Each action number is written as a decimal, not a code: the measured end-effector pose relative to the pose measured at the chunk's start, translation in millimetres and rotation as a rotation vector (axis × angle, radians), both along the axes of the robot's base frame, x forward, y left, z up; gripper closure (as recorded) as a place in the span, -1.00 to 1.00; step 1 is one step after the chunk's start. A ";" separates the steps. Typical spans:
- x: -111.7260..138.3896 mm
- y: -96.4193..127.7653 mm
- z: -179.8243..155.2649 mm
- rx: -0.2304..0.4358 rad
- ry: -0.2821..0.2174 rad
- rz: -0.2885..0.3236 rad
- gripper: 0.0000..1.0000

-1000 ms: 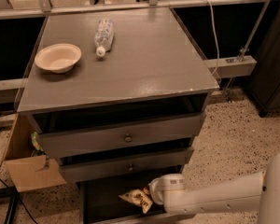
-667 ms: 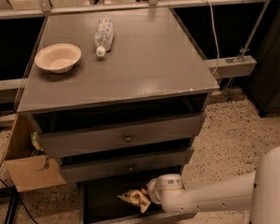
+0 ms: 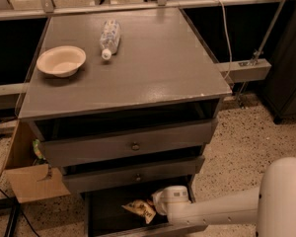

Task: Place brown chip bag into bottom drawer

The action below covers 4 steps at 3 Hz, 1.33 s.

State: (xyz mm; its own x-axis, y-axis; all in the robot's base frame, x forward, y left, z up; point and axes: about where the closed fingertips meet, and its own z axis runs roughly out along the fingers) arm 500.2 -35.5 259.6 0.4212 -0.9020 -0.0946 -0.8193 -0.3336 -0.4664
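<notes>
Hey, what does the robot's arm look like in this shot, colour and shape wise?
The arm is smooth glossy white: a bulky rounded housing at the lower right narrows to a tube ending in a stubby cylindrical wrist. No cables show. Its gripper is low inside the bottom drawer, beside the brown chip bag, mostly in shadow.

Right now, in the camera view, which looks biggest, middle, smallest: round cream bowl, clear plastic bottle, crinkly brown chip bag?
1. Round cream bowl.
2-3. Clear plastic bottle and crinkly brown chip bag: too alike to rank; the gripper at the bottom drawer hides part of the bag.
</notes>
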 end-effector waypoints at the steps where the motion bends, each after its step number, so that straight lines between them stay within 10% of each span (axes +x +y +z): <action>1: 7.7 6.6 -10.1 0.022 -0.030 -0.005 1.00; 4: 38.8 24.0 -38.9 0.092 -0.141 -0.002 1.00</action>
